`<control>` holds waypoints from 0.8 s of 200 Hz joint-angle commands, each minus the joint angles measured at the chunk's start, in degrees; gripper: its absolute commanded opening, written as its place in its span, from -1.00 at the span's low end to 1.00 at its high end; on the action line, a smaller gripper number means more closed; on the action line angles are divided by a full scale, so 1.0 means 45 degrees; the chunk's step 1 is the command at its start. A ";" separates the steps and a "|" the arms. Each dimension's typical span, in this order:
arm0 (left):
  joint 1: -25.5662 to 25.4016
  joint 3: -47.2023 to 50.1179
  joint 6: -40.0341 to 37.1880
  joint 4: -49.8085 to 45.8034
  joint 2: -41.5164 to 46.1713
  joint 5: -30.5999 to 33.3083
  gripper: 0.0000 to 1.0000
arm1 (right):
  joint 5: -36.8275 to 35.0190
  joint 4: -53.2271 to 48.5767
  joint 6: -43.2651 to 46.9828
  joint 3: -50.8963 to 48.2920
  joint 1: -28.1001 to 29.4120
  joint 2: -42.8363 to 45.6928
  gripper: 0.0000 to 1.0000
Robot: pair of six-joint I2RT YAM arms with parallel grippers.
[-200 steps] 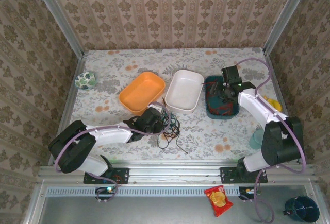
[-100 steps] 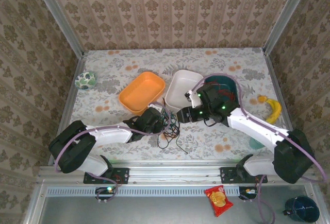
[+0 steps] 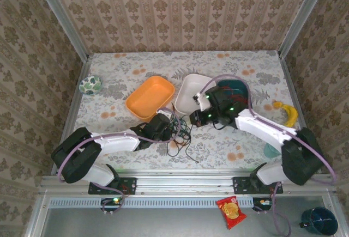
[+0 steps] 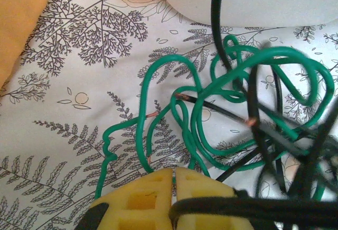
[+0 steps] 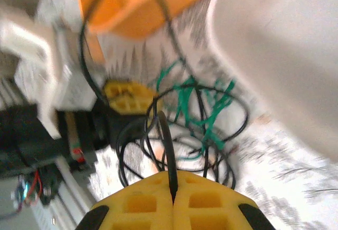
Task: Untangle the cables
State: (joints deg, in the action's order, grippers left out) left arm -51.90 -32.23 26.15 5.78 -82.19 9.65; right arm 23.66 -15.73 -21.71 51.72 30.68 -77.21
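From above, the left pincer [image 3: 170,128] has the cables [image 3: 180,138] heaped right at its tip and spilling off to one side. The right pincer [image 3: 194,119] meets the heap from the opposite side, with the white tray [image 3: 194,98] just behind it.

At the left wrist, the pads [image 4: 142,198] are pressed flat together with no gap. A green cable [image 4: 253,61] loops just ahead of them and a black lead [image 4: 215,18] crosses it. I cannot tell whether any wire is nipped in the seam.

The right wrist view is blurred, but that pincer is clamped on a black strand [image 5: 165,135], which rises straight out of the seam into the tangle ahead.

The left pincer should anchor the heap while the right draws its strand away slowly along the strand's own line, lifted over the green loops. If those loops drag along, it should pause rather than cinch a knot.
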 commanded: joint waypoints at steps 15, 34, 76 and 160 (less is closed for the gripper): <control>0.0183 0.0362 -0.0033 -0.0025 0.0206 -0.0094 -1.00 | -0.3088 0.0293 -0.0549 0.0905 -0.1153 0.2977 -1.00; 0.0184 0.0510 0.0086 0.0089 0.0151 -0.0074 -1.00 | -0.4920 0.0361 -0.0475 0.1430 -0.1326 0.3992 -1.00; 0.0186 0.0780 0.0377 0.0263 -0.0035 0.0013 -1.00 | -0.7328 0.1038 -0.0054 0.2640 -0.1484 0.5281 -1.00; 0.0149 0.0970 0.0515 0.0189 0.0383 0.0232 -1.00 | -0.6362 0.1078 0.0350 0.4114 -0.1583 0.3334 -1.00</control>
State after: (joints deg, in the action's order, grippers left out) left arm -51.29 -28.53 27.44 7.25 -82.19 9.50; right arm -5.82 -11.60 -19.86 70.91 23.81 -57.84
